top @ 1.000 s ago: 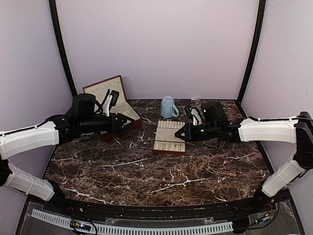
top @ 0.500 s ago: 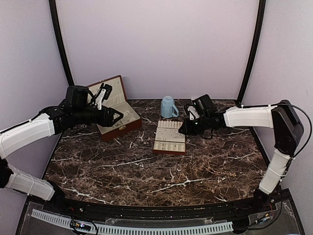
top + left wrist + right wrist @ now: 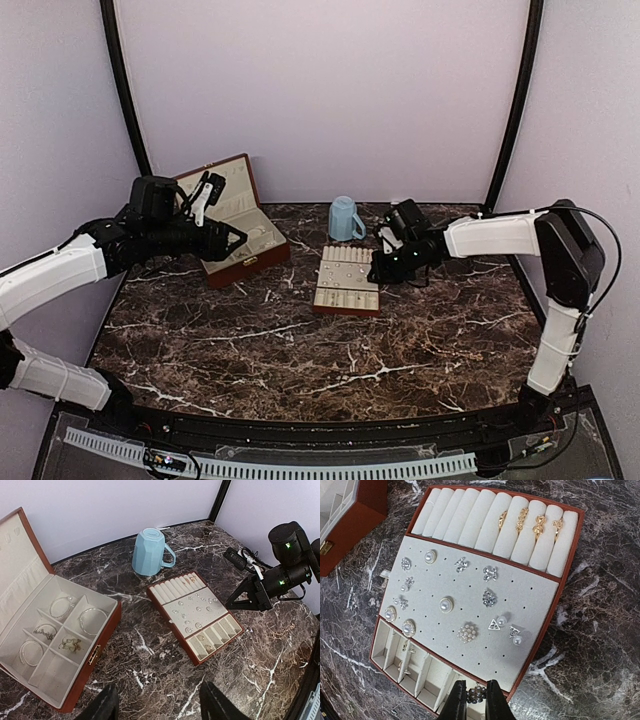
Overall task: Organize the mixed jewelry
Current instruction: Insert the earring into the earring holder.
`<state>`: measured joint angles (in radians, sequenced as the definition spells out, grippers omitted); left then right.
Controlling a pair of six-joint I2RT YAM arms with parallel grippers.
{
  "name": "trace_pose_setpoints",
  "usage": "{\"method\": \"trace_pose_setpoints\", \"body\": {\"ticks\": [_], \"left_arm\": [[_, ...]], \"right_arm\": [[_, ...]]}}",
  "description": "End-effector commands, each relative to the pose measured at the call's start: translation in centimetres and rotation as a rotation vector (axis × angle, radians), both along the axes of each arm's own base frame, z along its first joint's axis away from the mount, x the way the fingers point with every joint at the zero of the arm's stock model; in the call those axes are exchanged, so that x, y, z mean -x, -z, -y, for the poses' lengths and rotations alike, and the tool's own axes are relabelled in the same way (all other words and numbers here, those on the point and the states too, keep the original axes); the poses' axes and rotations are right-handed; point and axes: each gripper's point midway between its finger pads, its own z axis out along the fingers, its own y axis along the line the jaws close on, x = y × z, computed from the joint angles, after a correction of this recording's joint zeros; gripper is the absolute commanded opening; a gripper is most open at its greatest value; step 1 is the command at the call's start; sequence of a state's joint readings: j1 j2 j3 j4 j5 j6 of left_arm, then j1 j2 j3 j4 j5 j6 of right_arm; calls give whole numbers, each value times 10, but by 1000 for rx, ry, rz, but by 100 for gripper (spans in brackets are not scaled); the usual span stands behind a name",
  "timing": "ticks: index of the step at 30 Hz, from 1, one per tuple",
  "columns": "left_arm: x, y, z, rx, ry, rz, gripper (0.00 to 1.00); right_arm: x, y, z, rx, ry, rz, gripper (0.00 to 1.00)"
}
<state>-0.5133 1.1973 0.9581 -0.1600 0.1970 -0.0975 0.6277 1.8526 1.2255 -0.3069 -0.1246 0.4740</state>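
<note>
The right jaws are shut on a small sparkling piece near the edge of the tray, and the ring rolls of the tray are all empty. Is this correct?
Not fully. The ring rolls are not all empty: the right wrist view shows four gold rings in them. The rest stands: the right gripper is shut on the small sparkling piece near the tray edge.
</note>
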Motion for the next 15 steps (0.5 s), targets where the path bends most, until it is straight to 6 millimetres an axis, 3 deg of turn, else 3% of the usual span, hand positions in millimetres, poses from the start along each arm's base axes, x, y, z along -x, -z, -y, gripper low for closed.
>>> {"method": "trace_pose_setpoints", "body": {"ticks": [1, 15], "left_arm": [[1, 4, -3, -20, -2, -5, 58], [0, 9, -2, -31, 2, -21, 58]], "right_arm": [[-9, -1, -1, 16, 4, 16, 10], [-7, 10, -5, 20, -13, -16, 10]]}}
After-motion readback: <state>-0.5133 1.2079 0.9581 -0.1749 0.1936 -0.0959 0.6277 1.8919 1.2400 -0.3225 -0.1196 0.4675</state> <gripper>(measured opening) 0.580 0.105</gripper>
